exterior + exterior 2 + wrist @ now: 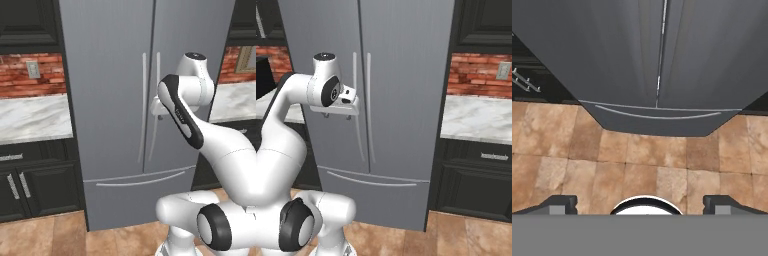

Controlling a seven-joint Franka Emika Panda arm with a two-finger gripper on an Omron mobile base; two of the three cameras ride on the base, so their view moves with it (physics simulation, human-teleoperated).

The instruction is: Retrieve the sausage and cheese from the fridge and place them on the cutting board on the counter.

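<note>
Claw (640, 202) spread wide and carrying nothing, its two dark finger tips (559, 204) far apart at the lower edge of the hand view, aimed down at the tan stone-tile floor (637, 165) before the fridge (652, 55). In the base views the hand hangs close in front of the fridge doors, near the two long curved silver handles (144, 107); contact cannot be told. Left: surface (32, 117) of white-grey veined marble over black cabinets (30, 185), backed by red brick wall (25, 75) with a grey outlet plate (33, 69). Centre: the fridge, tall, matte grey, both upper doors shut, a lower drawer with a slim curved silver pull (371, 182). Right: a second stretch of marble surface (476, 120) over black cabinets, brick above it
</note>
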